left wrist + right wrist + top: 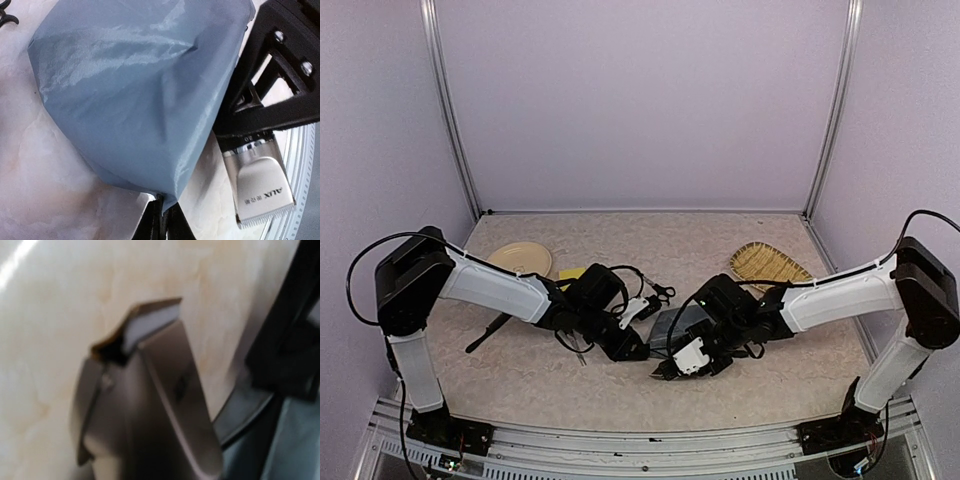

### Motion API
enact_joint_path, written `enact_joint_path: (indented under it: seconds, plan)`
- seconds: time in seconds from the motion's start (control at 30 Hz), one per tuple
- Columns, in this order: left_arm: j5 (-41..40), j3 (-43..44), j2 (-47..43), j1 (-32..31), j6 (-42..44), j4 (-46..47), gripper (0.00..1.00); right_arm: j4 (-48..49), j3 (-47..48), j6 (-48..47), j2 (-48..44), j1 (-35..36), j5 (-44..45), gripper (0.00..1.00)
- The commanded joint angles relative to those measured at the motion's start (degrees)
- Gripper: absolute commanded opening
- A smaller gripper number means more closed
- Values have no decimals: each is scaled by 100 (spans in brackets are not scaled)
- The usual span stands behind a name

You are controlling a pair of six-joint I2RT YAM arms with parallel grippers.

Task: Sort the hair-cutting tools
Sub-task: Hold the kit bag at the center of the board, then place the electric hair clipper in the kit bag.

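The left gripper (164, 219) is pinching a corner of the grey pouch (130, 85), fingers closed tight on the fabric. My read is that it is pinning the pouch steady, or lifting its edge, for the other arm. Just beside it the right gripper (685, 358) is clamping the electric clipper (261, 192) by its body, with the silver toothed head poking out clear of the jaws. The clipper looks bound for the pouch, but right now it is sitting outside it, close to the pouch's edge. The left wrist view is giving us the best shot, with pouch, pinch and clipper head all together. The overhead is hiding that pinch under the two wrists, yet it is showing what the wrist cameras are mostly missing: scissors (661, 292) lying just behind the pouch, and the long comb (488, 333) well off to the left on the bench (720, 245). The right wrist view is blurring out, offering only the clipper's metal close up.
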Motion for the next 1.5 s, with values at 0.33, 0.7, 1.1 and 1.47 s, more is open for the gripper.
enact_joint_path:
  seconds: [0.33,0.7,1.1,1.47]
  plan:
    - [59,-270,-494,4,16,-6,0,526,-163,620,-271,-321,637,11]
    - [82,-380,-382,-118,-81,136,0,629,-54,1181,-338,-329,889,11]
    - [218,-277,-506,-67,-36,-115,0,887,-72,1200,86,-331,1966,11]
    - [654,-4,-508,20,18,-390,0,657,83,1425,285,-342,2368,12]
